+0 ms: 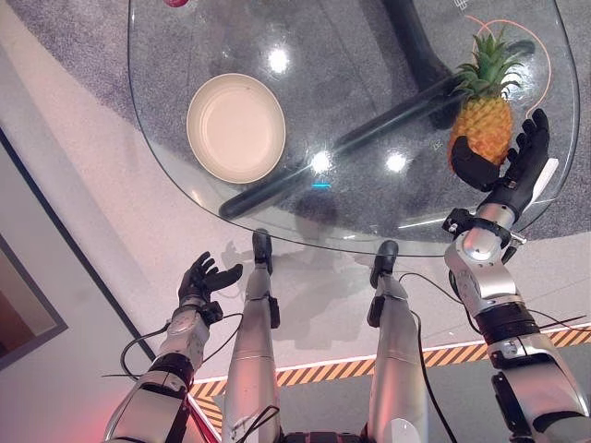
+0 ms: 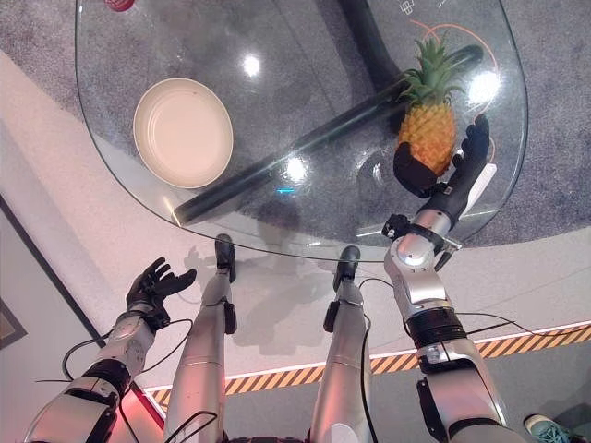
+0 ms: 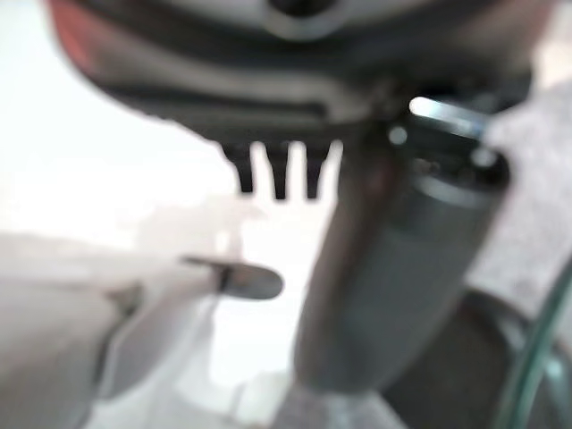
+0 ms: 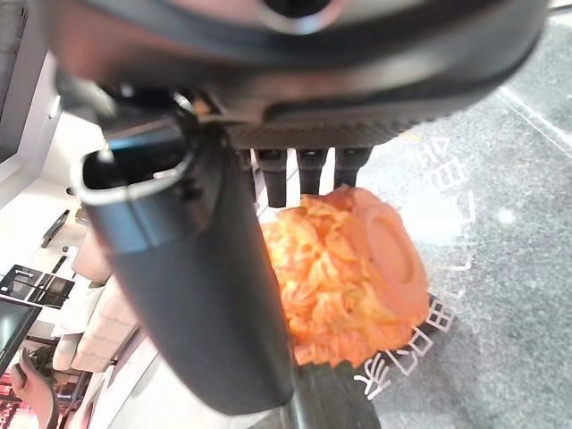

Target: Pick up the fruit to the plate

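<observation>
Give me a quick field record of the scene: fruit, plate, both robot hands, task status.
fruit: pineapple, lying on the glass table at the robot's right, leafy crown pointing away from the robot
plate: cream plate, on the table's left part, nothing on it
right robot hand: thumb and fingers on opposite sides of the pineapple's lower end
left robot hand: off the table near its front edge, fingers relaxed, holding nothing
status: pineapple not yet on the plate
</observation>
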Available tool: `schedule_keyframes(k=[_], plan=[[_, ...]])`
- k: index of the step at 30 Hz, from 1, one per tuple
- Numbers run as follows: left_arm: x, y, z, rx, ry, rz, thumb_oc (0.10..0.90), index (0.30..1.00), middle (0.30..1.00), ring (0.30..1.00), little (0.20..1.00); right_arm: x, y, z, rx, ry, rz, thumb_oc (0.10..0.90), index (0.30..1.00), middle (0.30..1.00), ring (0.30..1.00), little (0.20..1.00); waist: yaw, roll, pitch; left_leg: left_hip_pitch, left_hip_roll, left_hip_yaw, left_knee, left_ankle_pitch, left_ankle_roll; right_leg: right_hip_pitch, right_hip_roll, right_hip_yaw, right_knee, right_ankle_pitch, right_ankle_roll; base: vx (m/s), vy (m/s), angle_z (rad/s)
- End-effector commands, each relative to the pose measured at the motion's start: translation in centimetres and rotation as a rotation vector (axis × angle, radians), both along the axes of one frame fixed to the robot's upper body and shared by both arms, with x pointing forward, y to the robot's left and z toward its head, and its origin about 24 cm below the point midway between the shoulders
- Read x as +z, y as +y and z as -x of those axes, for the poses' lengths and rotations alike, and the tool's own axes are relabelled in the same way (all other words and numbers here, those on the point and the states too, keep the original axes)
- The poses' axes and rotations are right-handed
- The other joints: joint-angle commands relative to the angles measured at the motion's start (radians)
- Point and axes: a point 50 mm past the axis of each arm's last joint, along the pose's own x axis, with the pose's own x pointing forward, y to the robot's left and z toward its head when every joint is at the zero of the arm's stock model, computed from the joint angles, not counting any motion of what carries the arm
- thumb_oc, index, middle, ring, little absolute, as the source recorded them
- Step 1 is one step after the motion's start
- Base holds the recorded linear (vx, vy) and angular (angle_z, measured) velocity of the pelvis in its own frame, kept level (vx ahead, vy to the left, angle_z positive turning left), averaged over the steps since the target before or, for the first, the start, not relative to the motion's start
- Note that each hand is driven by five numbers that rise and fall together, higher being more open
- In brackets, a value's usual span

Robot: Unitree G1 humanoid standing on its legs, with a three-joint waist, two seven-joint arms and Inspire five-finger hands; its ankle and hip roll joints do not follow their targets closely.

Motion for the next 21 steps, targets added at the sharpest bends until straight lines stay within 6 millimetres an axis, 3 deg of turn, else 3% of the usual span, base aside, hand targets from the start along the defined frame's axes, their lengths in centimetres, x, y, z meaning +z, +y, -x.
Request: schedule_keyframes(k=[1,7,8,9,21], plan=[[-1.7,1.4,2.2,0.071,0.059,-0.007,0.8,0.9,0.9,0.9,0.9,1.8,-1.8,0.7,-0.048,-0.085,-0.001,0.8,0.9,0.9,0.9,0.9,0.004,0.002,-0.012,-0.005,-0.019,-0.008,0.107,-0.102,0.029,0.001,0.012,-0.055,-0.086,0.085,-0.04,0.0,0.0,0.0],[-1.8,1.4,2.2,0.07,0.059,-0.006,0.8,0.9,0.9,0.9,0.9,1.7,-1.8,0.6,-0.026,-0.074,-0.003,0.8,0.9,0.9,0.9,0.9,0.004,0.002,-0.012,-0.007,-0.02,-0.009,0.108,-0.102,0.03,0.002,0.011,-0.055,-0.088,0.085,-0.041,0.0,0.0,0.0],[-1.7,1.4,2.2,0.068,0.058,-0.008,0.8,0.9,0.9,0.9,0.9,1.7,-1.7,0.6,-0.021,-0.074,-0.007,0.229,0.411,0.411,0.411,0.329,0.004,0.002,-0.012,-0.006,-0.019,-0.009,0.109,-0.102,0.029,0.001,0.011,-0.055,-0.088,0.086,-0.041,0.0,0.0,0.0],[-1.7,1.4,2.2,0.069,0.058,-0.007,0.8,0.9,0.9,0.9,0.9,1.7,-1.7,0.6,-0.012,-0.073,-0.006,0.1,0.3,0.3,0.3,0.2,0.004,0.001,-0.012,-0.007,-0.02,-0.009,0.108,-0.102,0.029,0.001,0.012,-0.055,-0.087,0.086,-0.041,0.0,0.0,0.0],[-1.6,1.4,2.1,0.069,0.054,-0.006,0.8,0.9,0.9,0.9,0.9,0.7,-1.5,0.1,0.048,-0.011,-0.054,0.1,0.3,0.3,0.3,0.2,0.006,0.0,-0.012,-0.01,-0.02,-0.008,0.104,-0.098,0.031,-0.005,0.015,-0.057,-0.085,0.087,-0.042,0.0,0.0,0.0]])
